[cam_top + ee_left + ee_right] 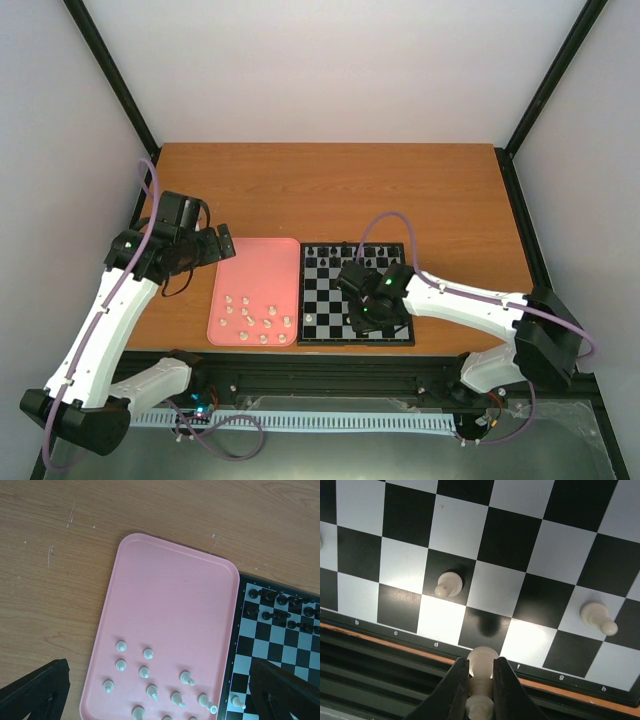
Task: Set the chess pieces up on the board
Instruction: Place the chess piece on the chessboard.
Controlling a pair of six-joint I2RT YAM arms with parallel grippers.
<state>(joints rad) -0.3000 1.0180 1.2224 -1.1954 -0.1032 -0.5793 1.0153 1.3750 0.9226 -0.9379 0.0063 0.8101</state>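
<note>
Right gripper [481, 666] pinches round-headed cream-white chessman [482, 659] at lettered edge of black-and-silvery checked board [455, 530]; left gripper [224, 244] spread wide over pink tray [165, 595].

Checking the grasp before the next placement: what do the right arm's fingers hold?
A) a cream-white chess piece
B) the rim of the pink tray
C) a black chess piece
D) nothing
A: in the right wrist view the right gripper's fingers are shut on a small cream-white chess piece, by the lettered edge of the black and silvery-white chessboard.
</note>
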